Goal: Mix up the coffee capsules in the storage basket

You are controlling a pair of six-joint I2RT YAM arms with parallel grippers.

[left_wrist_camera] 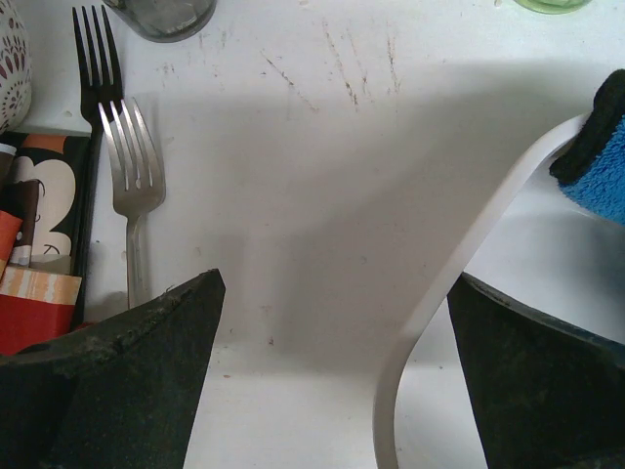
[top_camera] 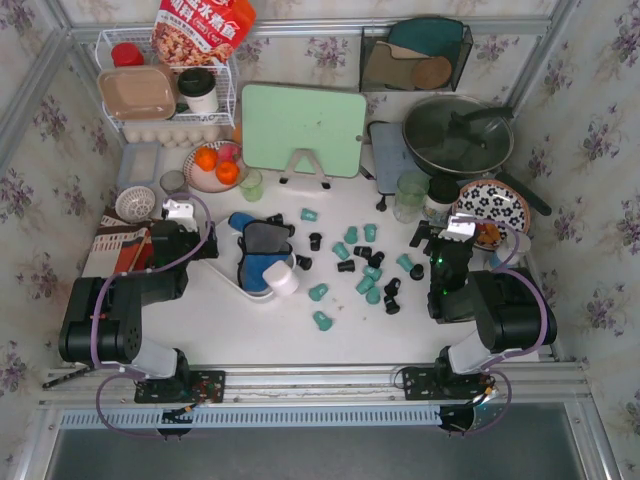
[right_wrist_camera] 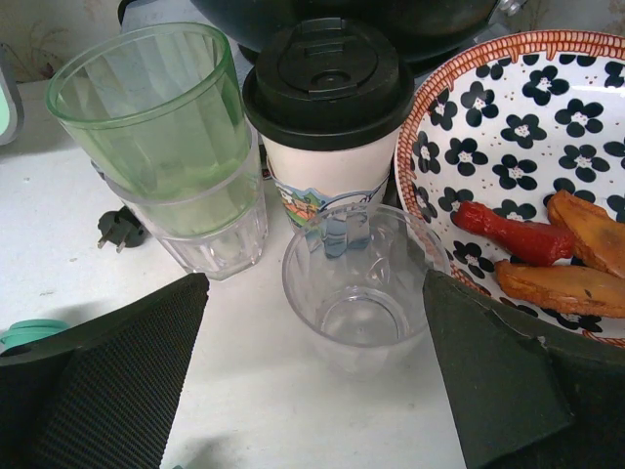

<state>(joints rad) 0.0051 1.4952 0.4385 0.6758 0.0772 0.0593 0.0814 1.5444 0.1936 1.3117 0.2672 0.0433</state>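
Jaws are held wide apart on the left gripper [left_wrist_camera: 332, 293], parked at the rim of the storage basket [left_wrist_camera: 477, 244], and on the right gripper [right_wrist_camera: 314, 283], faced toward cups [right_wrist_camera: 156, 107]; the coffee capsules [top_camera: 320, 292] are scattered across the table [top_camera: 380, 340] between, so gathering is likely needed first

Teal and black coffee capsules [top_camera: 372, 273] lie scattered across the desk, mostly right of the storage basket [top_camera: 236, 284]; the basket is white, shallow, set diagonally.
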